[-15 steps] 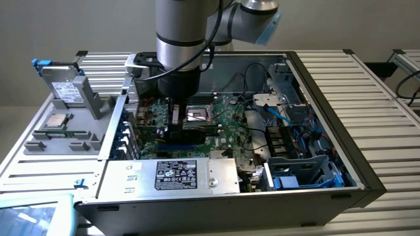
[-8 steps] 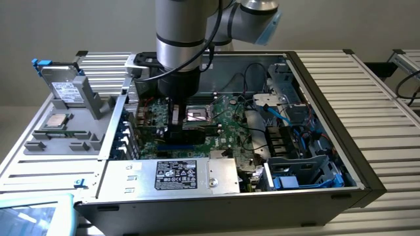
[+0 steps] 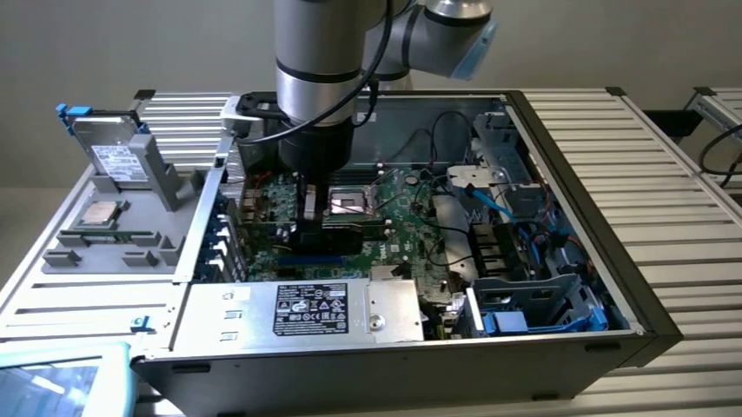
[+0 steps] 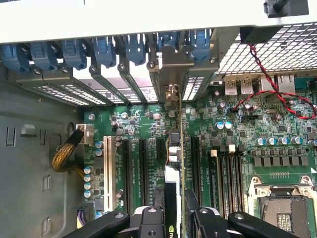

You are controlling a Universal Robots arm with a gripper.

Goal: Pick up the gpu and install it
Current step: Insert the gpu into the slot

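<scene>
Gripper (image 4: 176, 220): part-way closed, fingers clamped on both faces of the gpu (image 4: 174, 148) — card held on edge.
Gpu position: directly below the gripper, low over the motherboard (image 4: 237, 144), lined up among the black slots (image 4: 143, 168); whether its edge touches a slot I cannot tell.
Long axis: runs along the slots, from the gripper towards the case wall with the blue clips (image 4: 133, 47) — the exterior view's left.
Bracket (image 4: 171, 74): silver end reaches that wall, among the slot covers; seated or not, cannot tell.
Arm (image 3: 313, 87): near-upright, reaching down inside the open case (image 3: 579, 113).
</scene>
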